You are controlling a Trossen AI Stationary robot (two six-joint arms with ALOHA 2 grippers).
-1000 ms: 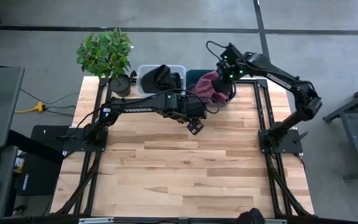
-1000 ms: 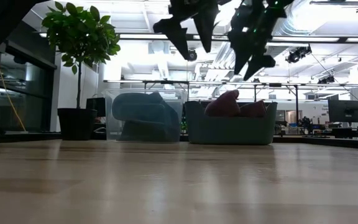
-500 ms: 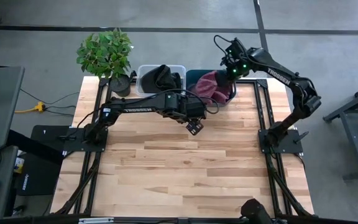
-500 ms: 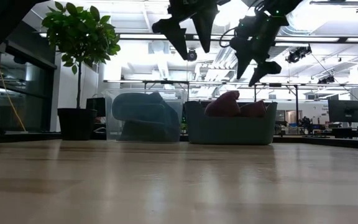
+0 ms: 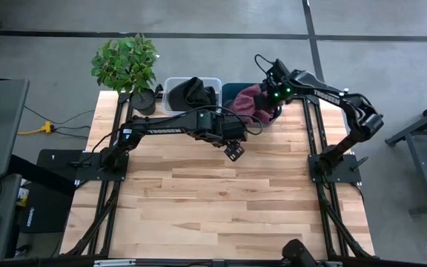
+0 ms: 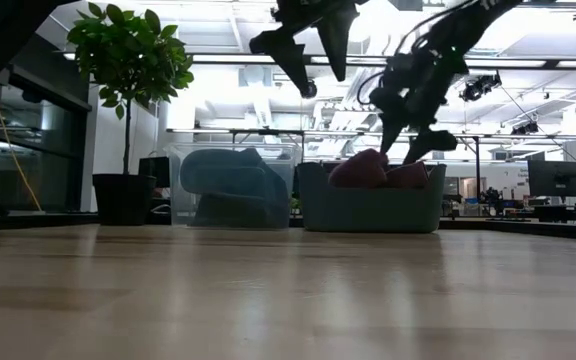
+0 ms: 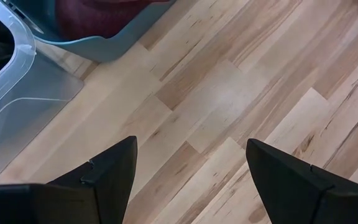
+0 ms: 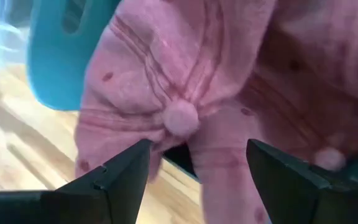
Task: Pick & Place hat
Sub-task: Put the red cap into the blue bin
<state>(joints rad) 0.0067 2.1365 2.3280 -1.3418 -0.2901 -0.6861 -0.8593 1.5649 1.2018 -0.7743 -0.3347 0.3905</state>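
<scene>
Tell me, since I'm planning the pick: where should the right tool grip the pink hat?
Probably the crown of the pink hat, near its top button, coming from above: it bulges over the teal bin's rim, and the open right tool hovers there.

two bins (image 5: 191,83) (image 5: 232,92) — one plant (image 5: 127,63) — two arms (image 5: 176,126) (image 5: 332,93).

Hats (image 5: 252,102) in bin (image 5: 230,90), beside box (image 5: 172,87)

Pink hats (image 8: 185,93) (button-topped caps) heaped in the teal bin (image 5: 232,92), spilling over.
</scene>
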